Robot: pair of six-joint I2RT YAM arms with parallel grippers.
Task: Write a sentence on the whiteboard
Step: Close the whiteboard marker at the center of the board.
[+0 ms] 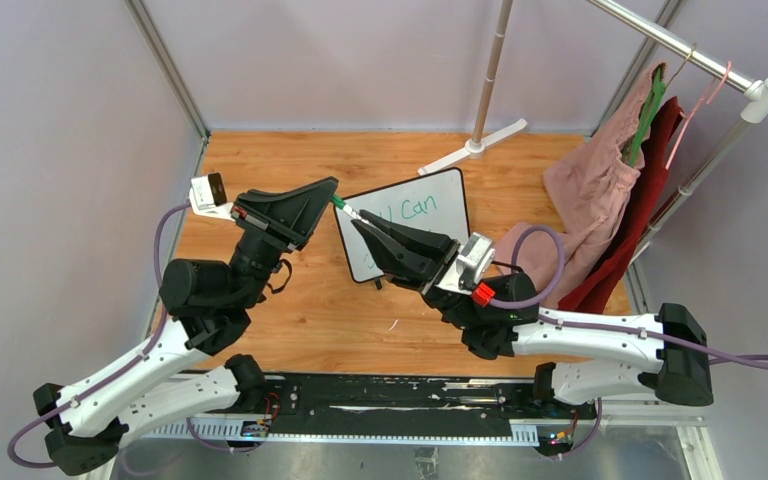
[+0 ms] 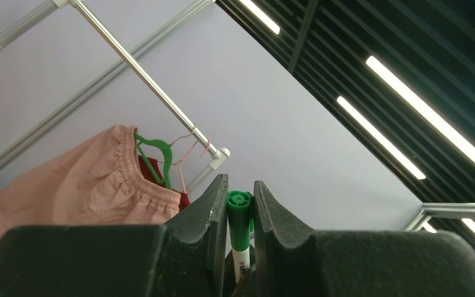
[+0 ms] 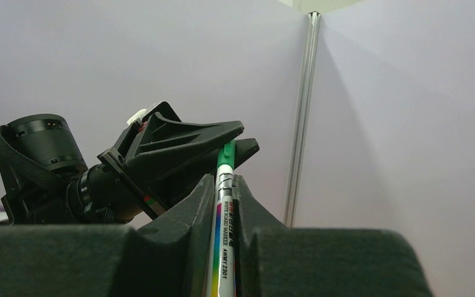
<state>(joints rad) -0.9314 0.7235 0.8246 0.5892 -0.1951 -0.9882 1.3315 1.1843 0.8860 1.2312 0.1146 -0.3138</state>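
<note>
We see the whiteboard (image 1: pixel 450 228) sitting askew at mid-desk (image 1: pixel 330 310), with only "Can" of the green sentence (image 1: pixel 418 208) showing past the arms. Over its left edge both arms reach inward, tip to tip. The right gripper (image 1: pixel 357 222) clamps the marker (image 1: pixel 345 208) by its white barrel, and the left gripper (image 1: pixel 332 188) pinches its green cap (image 2: pixel 239 213).

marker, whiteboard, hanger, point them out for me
marker (image 3: pixel 224 213): right wrist view, on its printed barrel
whiteboard (image 1: pixel 438 222): top view, bare white area below the writing
hanger (image 1: pixel 646 118): top view, green arm over the pink garment
</note>
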